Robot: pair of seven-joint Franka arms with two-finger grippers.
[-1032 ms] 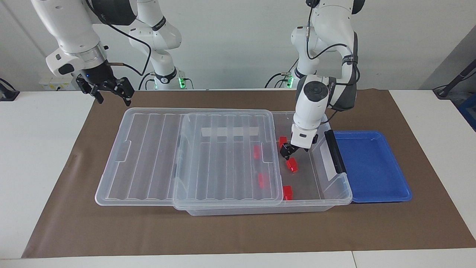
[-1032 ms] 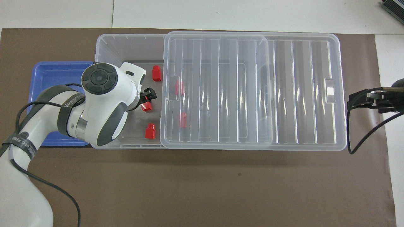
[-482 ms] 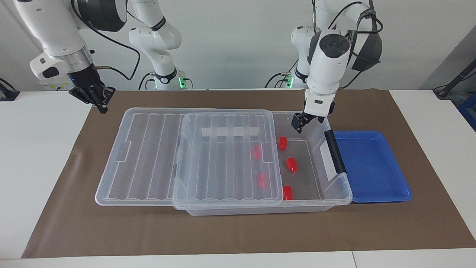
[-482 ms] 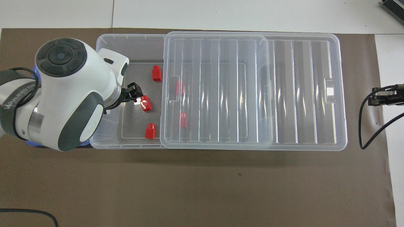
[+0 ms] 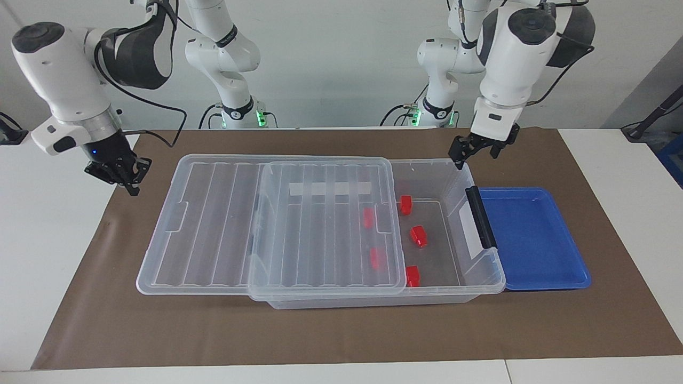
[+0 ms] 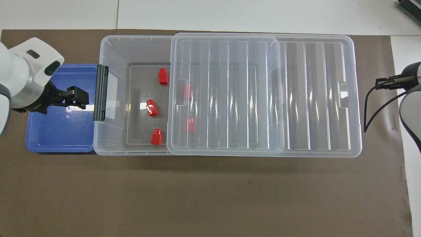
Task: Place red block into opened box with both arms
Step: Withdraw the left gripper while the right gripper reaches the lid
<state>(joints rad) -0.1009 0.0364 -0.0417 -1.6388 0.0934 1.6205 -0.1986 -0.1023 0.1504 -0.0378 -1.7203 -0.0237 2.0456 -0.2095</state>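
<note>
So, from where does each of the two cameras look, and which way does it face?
Facing view: high across the table, facing the robots; both arms show in part, left gripper above the box corner, right gripper over the mat.
Overhead view: high above the robots' end, looking steeply down; left gripper over the blue tray; right wrist at the edge.
Shared: box, lid, red blocks, tray, half a turn apart.

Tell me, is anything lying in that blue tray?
No, the blue tray beside the clear box shows only its bare floor; all the red blocks in view lie inside the box.
</note>
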